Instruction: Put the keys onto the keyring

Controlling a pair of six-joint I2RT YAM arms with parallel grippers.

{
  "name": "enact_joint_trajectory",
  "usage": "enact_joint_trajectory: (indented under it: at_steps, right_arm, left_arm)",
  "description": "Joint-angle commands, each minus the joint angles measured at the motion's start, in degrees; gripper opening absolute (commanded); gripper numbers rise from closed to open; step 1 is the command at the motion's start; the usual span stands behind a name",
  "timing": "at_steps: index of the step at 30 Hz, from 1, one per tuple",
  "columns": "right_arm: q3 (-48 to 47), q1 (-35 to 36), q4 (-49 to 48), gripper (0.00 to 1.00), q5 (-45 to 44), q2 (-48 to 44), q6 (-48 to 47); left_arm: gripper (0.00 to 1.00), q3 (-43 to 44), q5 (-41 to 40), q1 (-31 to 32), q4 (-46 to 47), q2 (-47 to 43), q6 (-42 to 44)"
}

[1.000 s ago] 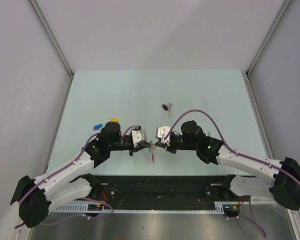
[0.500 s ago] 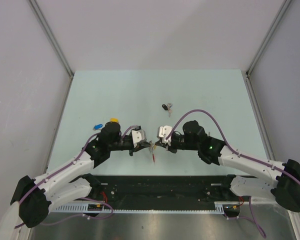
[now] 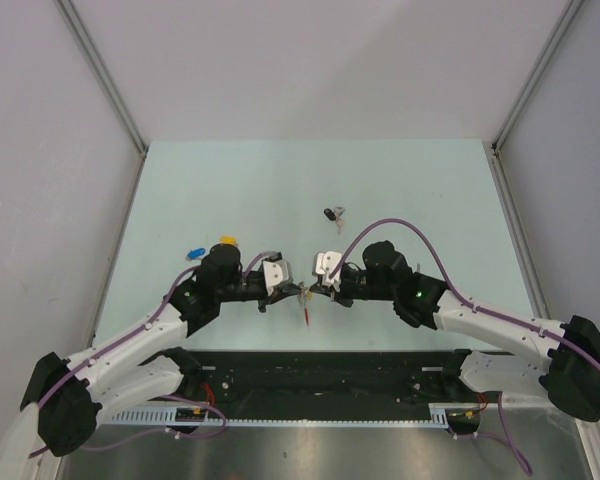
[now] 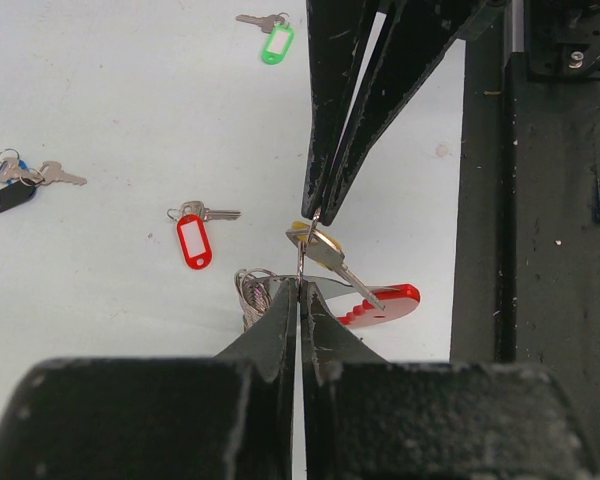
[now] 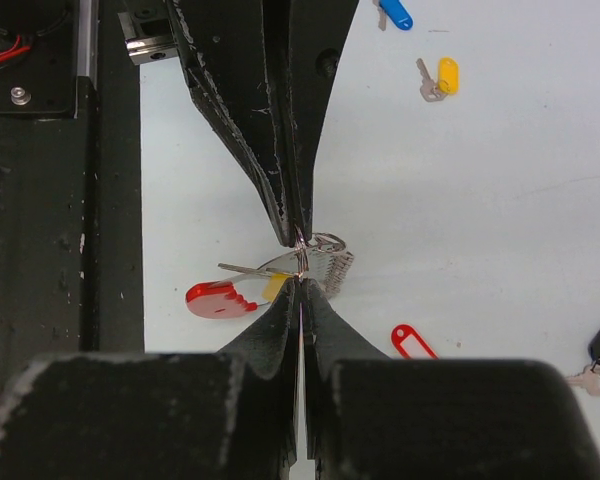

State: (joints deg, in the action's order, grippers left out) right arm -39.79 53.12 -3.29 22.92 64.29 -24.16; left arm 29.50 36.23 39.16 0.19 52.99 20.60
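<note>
Keyring [image 4: 380, 305] held up off the desk [image 3: 280, 180], near its front edge and centred between the two arms; red band hangs to one side, grey chain bunched at the other. Left end effector [image 4: 300, 285] pressed together, pinching the keyring where chain meets band. Yellow key [image 4: 323, 247] hangs right against it, blade slanting down across the red band. Right end effector [image 5: 300, 285] also pressed together, pinching the thin wire loop at the head of the yellow key; the two sets of fingertips meet nearly point to point. Whether the loop has passed onto the keyring: cannot tell. On the desk below, red key [image 4: 193, 240] lies closest. Black key [image 4: 10, 195] lies further out, green key [image 4: 275, 42] further again. On the left arm's side, second yellow key [image 5: 445, 75] and blue key [image 5: 395, 15] lie near each other, apart.
</note>
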Motion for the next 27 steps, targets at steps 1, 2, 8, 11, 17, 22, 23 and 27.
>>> enact_joint_trajectory:
  at_steps: [1,2,8,11,17,22,23,27]
  right_arm:
    - [-2.31,-0.21,-2.42,0.00,0.02,0.13,0.26]
    - [-2.22,-0.30,-2.34,0.00,0.02,0.22,0.26]
    - [-2.31,-0.30,-2.16,0.00,0.02,-0.31,0.26]
    - [-2.31,-0.30,-2.07,0.00,-0.15,-1.09,0.26]
    - [-2.22,-0.30,-1.90,0.00,-0.68,-1.10,0.34]
    - [-2.22,-0.39,-1.90,0.00,-0.77,-1.36,0.34]
    - [-2.22,-0.30,-1.90,0.00,-0.77,-1.36,0.34]
    - [-2.22,-0.39,-1.81,0.00,-0.77,-1.27,0.34]
  left_arm:
    - [0.00,0.83,1.30,0.31,0.52,-1.22,1.46]
    - [0.00,0.74,1.30,0.31,0.43,-1.14,1.72]
    - [0.00,0.74,1.13,0.39,0.34,-1.05,1.72]
    - [0.00,0.74,0.51,0.39,0.34,-0.87,1.72]
    - [0.00,0.91,0.43,0.48,0.25,-0.70,1.72]
    - [0.01,0.92,-0.02,0.39,0.25,-0.43,1.72]
    - [0.00,1.00,-0.10,0.39,0.25,-0.35,1.72]
    - [0.00,1.09,-0.19,0.39,0.25,-0.43,1.72]
